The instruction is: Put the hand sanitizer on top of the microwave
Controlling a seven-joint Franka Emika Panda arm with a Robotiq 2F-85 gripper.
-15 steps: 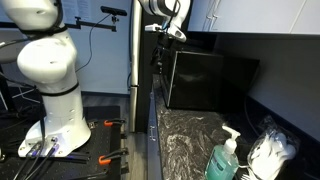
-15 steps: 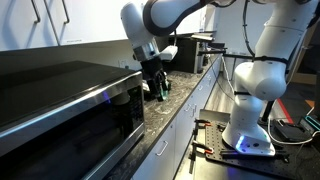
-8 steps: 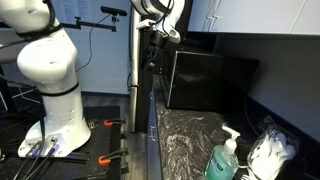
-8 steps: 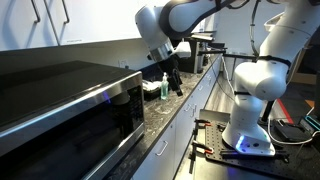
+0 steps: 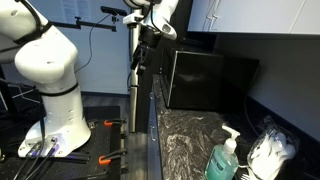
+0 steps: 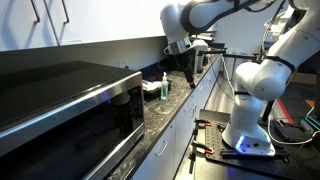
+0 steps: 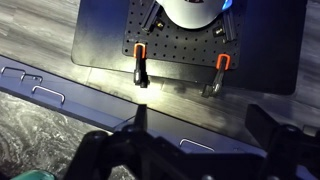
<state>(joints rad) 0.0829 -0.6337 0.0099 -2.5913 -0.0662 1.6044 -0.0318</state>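
The hand sanitizer (image 5: 224,158) is a green pump bottle standing on the dark marbled counter; it also shows in an exterior view (image 6: 165,86) beyond the microwave. The black microwave (image 5: 205,78) stands on the counter and fills the left of an exterior view (image 6: 70,110); its top is bare. My gripper (image 5: 139,60) hangs past the counter's front edge, apart from the bottle (image 6: 190,74). In the wrist view its fingers (image 7: 200,135) are spread wide over the counter edge and floor, with nothing between them.
A clear bag of white plastic cutlery (image 5: 270,153) lies by the bottle, partway along the counter. Drawer fronts with handles (image 7: 200,148) run below the counter edge. The robot's base (image 6: 250,125) stands on a black plate with orange clamps (image 7: 140,75) on a black table.
My gripper has moved away from the sanitizer, outward past the counter's front edge toward the robot's base. The bottle has not moved.
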